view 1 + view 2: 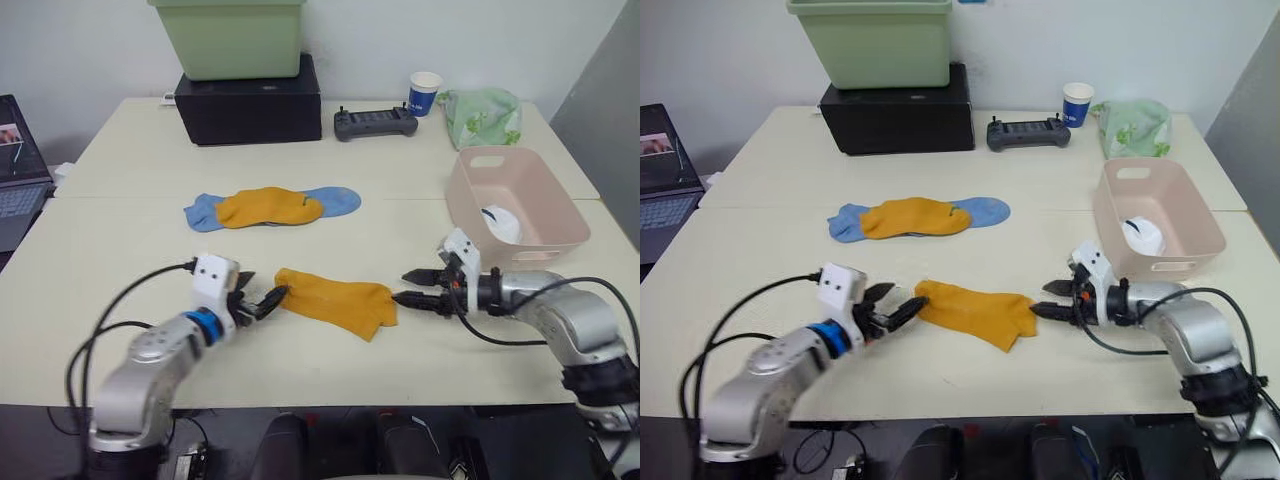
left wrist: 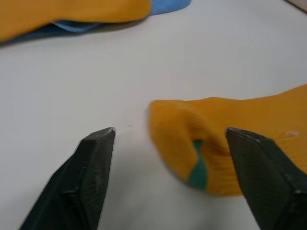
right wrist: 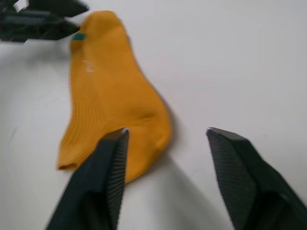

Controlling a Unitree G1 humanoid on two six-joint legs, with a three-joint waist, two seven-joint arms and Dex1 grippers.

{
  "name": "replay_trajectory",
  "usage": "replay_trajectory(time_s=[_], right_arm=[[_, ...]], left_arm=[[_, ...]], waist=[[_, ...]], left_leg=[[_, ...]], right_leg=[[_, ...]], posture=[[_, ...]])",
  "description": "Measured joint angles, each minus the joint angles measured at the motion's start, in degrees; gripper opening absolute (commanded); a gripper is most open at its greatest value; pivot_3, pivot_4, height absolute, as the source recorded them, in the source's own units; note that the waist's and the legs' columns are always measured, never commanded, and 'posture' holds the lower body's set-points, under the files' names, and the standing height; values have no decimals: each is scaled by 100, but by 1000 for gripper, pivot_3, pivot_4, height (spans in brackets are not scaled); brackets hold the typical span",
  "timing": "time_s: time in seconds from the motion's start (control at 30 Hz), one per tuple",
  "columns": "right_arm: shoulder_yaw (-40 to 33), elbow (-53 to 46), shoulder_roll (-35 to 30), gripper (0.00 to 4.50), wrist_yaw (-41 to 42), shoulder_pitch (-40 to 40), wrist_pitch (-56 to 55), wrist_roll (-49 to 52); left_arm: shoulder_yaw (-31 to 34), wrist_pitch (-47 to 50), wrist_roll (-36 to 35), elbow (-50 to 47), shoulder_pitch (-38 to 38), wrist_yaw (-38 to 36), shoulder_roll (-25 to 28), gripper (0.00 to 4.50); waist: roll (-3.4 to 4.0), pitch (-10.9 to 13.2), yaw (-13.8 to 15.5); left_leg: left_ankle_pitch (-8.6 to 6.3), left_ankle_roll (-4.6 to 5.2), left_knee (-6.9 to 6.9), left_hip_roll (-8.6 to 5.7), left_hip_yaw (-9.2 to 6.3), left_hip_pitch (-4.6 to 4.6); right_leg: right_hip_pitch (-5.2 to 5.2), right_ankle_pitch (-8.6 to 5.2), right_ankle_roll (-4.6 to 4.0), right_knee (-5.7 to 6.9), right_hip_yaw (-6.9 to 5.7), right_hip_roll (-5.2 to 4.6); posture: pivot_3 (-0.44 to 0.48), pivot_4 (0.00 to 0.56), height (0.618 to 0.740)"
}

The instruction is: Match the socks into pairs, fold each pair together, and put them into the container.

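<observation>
A mustard-orange sock [image 1: 335,298] lies flat near the table's front edge, between my two grippers. My left gripper [image 1: 262,289] is open at its toe end, the fingers either side of the toe [image 2: 192,143] with the small green patch. My right gripper [image 1: 415,287] is open at the sock's other end [image 3: 120,120], one finger over its edge. Further back, a second mustard-orange sock [image 1: 268,207] lies on top of light blue socks [image 1: 338,200]. The pale pink container [image 1: 463,195] stands at the right, with a folded white sock bundle [image 1: 500,222] inside.
At the back stand a light green tub [image 1: 230,35] on a black box [image 1: 250,105], a black controller [image 1: 375,123], a paper cup [image 1: 424,93] and a green-white cloth bag [image 1: 482,115]. A laptop [image 1: 20,170] sits beyond the table's left edge.
</observation>
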Motion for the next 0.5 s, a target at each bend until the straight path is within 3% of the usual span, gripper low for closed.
replay_trajectory(time_s=[0.13, 0.23, 0.43, 0.5], right_arm=[[342, -674, -266, 3040, 312, 413, -914, -413], [758, -747, -399, 3040, 553, 639, -1903, -1007], [1329, -249, -55, 3040, 499, 544, -3282, -1993], [1510, -23, 109, 3089, 488, 396, -3493, -2222]], left_arm=[[-144, -1756, 350, 666, 74, -1323, 841, 3889], [-515, -3216, 846, 1351, -25, -1977, 1104, 3889], [-1280, -4833, 1721, 2489, -803, -2122, 1001, 3889], [-1443, -5158, 1924, 2741, -979, -2117, 972, 3502]], waist=[[0, 0, 0], [1, 0, 1], [-3, 2, 8], [-3, 2, -1]], left_leg=[[0, 0, -1, 1, 13, 6], [-1, 0, -1, 0, 21, 8], [-1, 1, 2, 1, 22, 6], [-1, 1, 2, 2, 23, 8]], right_leg=[[2, 0, 0, -4, 1, -5], [2, 0, -1, -4, 2, -8], [-1, 0, -1, -1, 0, -4], [-2, 0, -1, 1, -1, -1]], posture=[[0, 150, 740], [0, 150, 740], [0, 150, 740], [0, 150, 740]])
